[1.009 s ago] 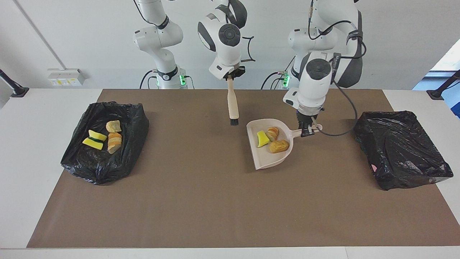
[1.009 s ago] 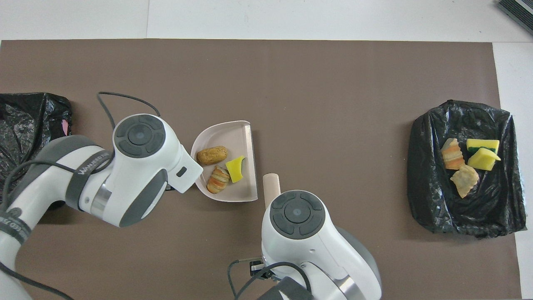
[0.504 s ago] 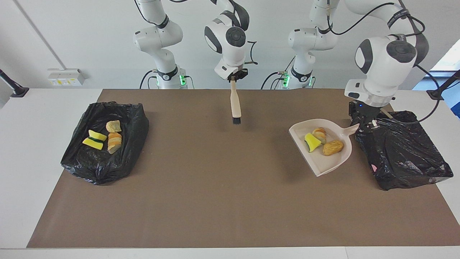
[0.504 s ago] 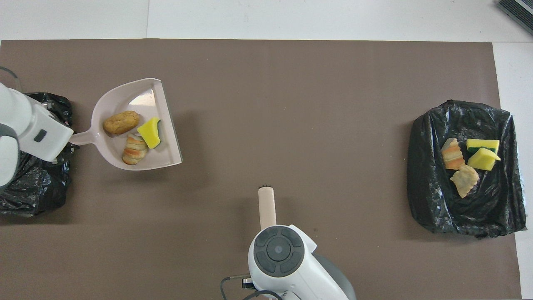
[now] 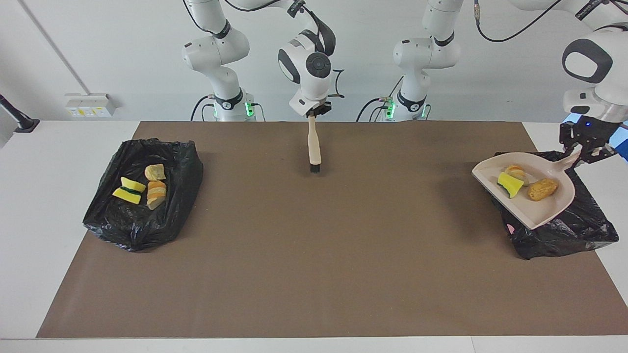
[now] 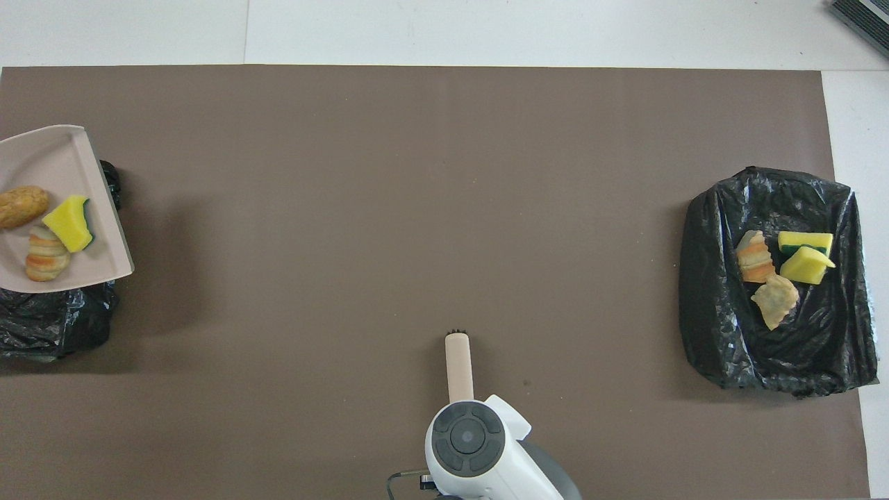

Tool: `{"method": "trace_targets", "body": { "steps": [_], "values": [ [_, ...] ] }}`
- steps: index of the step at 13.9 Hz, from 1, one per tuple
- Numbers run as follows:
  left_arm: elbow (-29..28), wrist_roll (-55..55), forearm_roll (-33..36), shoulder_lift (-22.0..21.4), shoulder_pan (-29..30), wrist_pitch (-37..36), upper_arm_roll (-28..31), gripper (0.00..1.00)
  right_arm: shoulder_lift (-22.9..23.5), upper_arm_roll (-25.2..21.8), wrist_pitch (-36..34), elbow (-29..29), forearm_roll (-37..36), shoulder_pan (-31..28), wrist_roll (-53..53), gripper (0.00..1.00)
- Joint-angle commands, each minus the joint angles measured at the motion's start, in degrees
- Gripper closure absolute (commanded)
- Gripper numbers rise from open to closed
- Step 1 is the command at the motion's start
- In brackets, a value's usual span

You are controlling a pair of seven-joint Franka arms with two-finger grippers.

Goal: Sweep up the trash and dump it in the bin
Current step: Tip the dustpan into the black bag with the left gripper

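Observation:
My left gripper (image 5: 584, 149) is shut on the handle of the beige dustpan (image 5: 539, 212), which it holds in the air, roughly level, over the black-lined bin (image 5: 564, 230) at the left arm's end of the table. Three pieces of trash lie in the pan: a yellow sponge chunk (image 5: 508, 184), a brown lump (image 5: 542, 189) and a striped roll (image 5: 515, 171). From overhead the dustpan (image 6: 55, 160) covers part of that bin (image 6: 48, 323). My right gripper (image 5: 314, 110) is shut on the beige brush (image 5: 314, 147), which hangs bristles down over the mat.
A second black-lined bin (image 5: 142, 220) sits at the right arm's end and holds several scraps (image 5: 142, 186). The brown mat (image 5: 314, 255) covers the table between the two bins.
The left arm carried the loaded dustpan from the middle of the mat to over the bin at its end, lifting it. The right arm drew the brush back a little toward the robots.

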Motion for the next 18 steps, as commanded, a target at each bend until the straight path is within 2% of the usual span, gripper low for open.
{"method": "trace_targets", "body": {
  "steps": [1, 5, 9, 11, 14, 16, 17, 18],
  "values": [
    [5.2, 6.5, 3.6, 3.3, 4.8, 1.7, -0.3, 1.00, -1.7, 0.2, 2.6, -2.5, 0.3, 1.0, 1.5, 1.00],
    [10.4, 9.4, 14.4, 8.8, 6.1, 3.3, -0.3, 1.00, -0.8, 0.2, 6.0, -3.2, 5.7, 1.0, 1.5, 1.00],
    [10.4, 9.2, 29.3, 9.5, 5.5, 5.9, -0.8, 1.00, -0.3, 0.2, 5.7, -3.2, 5.6, 1.0, -1.0, 1.00],
    [10.4, 9.2, 33.8, 10.0, 5.2, 5.7, -1.6, 1.00, 0.0, 0.1, 5.2, -3.2, 5.6, 1.0, -3.1, 1.00],
    [10.6, 9.0, 44.9, 9.8, 4.6, 4.5, -3.9, 1.00, 0.2, 0.1, 5.3, -3.2, 5.5, 1.0, -3.1, 1.00],
    [12.0, 8.5, 45.8, 9.9, 5.2, 4.0, -4.0, 1.00, 1.2, 0.1, 5.7, -3.2, 5.5, 0.9, -3.1, 1.00],
    [14.6, 8.7, 45.8, 10.1, 5.5, 3.8, -4.1, 1.00, 1.9, 0.1, 6.1, -3.1, 5.5, 0.9, -2.9, 0.98],
    [16.2, 9.0, 46.0, 10.7, 5.5, 3.4, -4.0, 1.00, 2.3, 0.1, 6.2, -3.0, 5.5, 0.9, -2.9, 0.92]
  ]
}}
